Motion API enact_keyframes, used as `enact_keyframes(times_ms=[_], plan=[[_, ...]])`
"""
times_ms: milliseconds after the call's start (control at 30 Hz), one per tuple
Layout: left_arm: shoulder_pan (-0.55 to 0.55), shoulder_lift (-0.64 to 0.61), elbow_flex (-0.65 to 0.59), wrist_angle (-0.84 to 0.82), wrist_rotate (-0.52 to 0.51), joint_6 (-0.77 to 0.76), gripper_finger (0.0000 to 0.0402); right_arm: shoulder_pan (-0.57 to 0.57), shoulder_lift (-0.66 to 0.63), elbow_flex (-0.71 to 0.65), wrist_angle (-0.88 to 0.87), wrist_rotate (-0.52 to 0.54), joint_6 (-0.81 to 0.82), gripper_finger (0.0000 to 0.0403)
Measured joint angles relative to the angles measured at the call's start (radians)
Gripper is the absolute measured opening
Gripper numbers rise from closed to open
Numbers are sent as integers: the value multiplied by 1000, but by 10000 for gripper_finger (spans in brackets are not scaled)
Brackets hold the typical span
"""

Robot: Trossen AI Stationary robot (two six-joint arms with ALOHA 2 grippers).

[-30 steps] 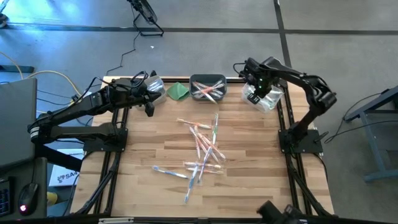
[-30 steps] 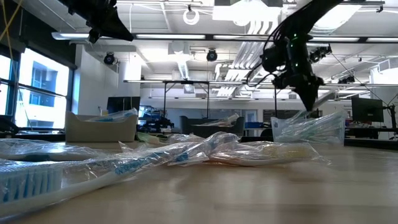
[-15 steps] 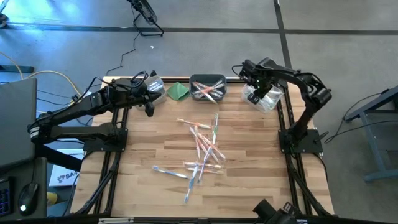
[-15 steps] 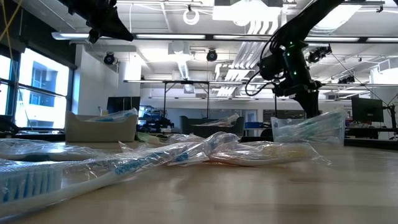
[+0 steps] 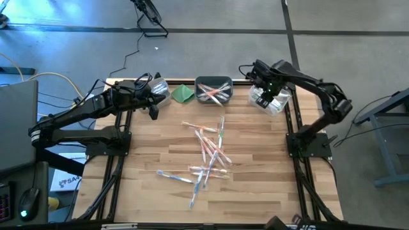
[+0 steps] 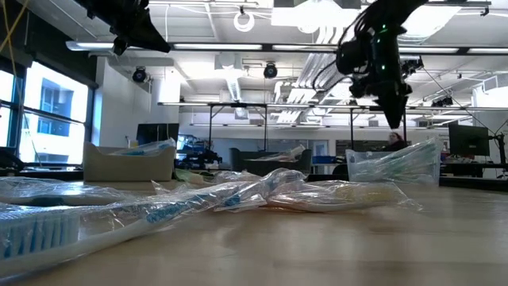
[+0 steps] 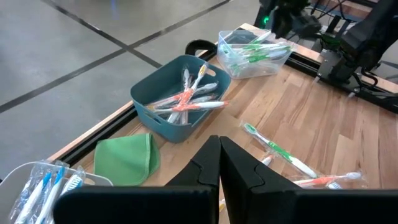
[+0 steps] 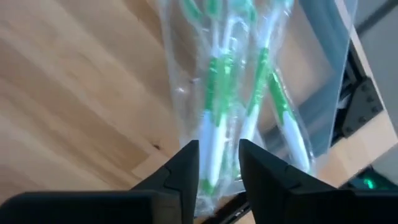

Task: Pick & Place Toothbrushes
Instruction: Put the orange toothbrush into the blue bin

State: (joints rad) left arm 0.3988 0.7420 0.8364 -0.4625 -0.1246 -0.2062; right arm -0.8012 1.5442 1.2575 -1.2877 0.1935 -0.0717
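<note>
Several wrapped toothbrushes [image 5: 208, 153] lie in a loose pile on the middle of the wooden table, and they fill the foreground of the low view [image 6: 159, 210]. My right gripper [image 8: 217, 165] hangs open, pointing down, over a clear bin [image 5: 276, 105] at the far right. Green toothbrushes [image 8: 214, 81] lie in that bin below its fingers, and it touches none of them. In the low view the right gripper [image 6: 394, 111] stands above the bin's rim [image 6: 397, 163]. My left gripper [image 7: 219, 163] is shut and empty, raised over the table's far left [image 5: 153, 112].
Along the far edge stand a dark teal bin [image 5: 214, 89] with pink-orange toothbrushes, a folded green cloth [image 5: 183, 93] and a clear bin [image 5: 158, 87] with blue toothbrushes. There is bare wood on the near half, left and right of the pile.
My right gripper has risen from inside the clear bin at the far right and now stands above its rim. The green toothbrushes stay in the bin.
</note>
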Motion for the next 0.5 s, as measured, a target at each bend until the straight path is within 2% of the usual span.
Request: enact_keyframes(times_ms=[267, 500], plan=[[0, 0, 0, -1, 0, 0, 0, 58, -95, 0, 132, -193, 59, 71], [0, 0, 0, -3, 3, 0, 0, 111, -119, 0, 404, -333, 112, 62]])
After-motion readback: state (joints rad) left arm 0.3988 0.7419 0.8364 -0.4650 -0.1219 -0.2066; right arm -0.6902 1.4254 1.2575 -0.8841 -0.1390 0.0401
